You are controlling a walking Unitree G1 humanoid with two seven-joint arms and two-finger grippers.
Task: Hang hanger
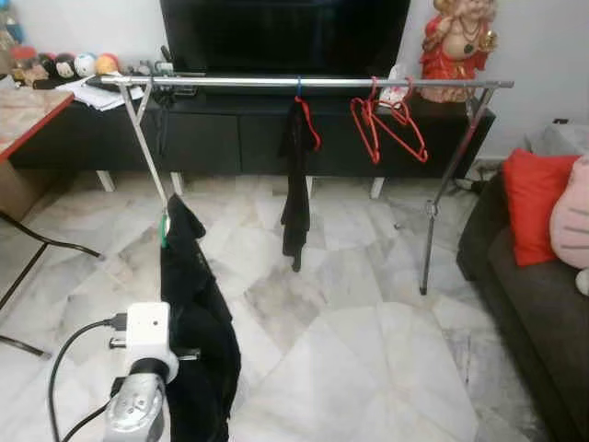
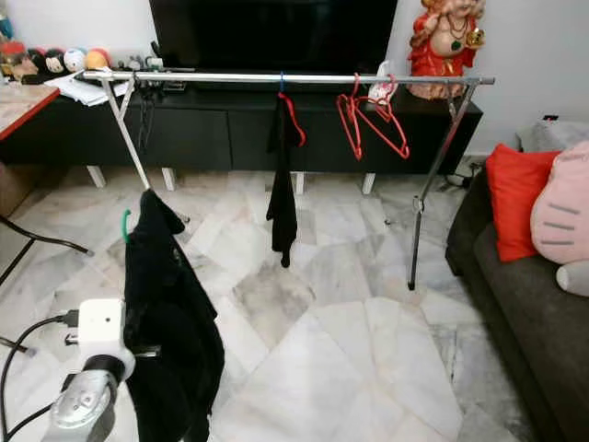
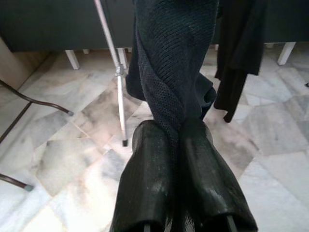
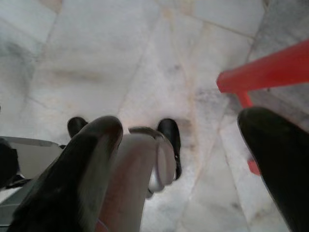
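So we're standing in front of the rack (image 1: 304, 82), a silver rail on slanted legs that runs across in front of the dark TV counter (image 1: 248, 138). Our left gripper (image 3: 179, 140) is clenched on a black garment (image 1: 195, 313), and in the wrist view the knit fabric is pinched right between the two fingers (image 3: 149, 179). The garment hangs on a hanger whose green hook (image 1: 165, 228) pokes out near the top, low and near the rack's left leg, not on the rail. On the rail there's another black garment (image 1: 295, 184) on a red hanger with a blue hook, and a bunch of empty red hangers (image 1: 386, 124) further right. Our right gripper (image 4: 183, 145) hangs over the marble floor (image 1: 368, 350) with its fingers spread wide, released, something red beside one finger. Sofa (image 1: 534, 304) with a red cushion (image 1: 534, 204) on the right.
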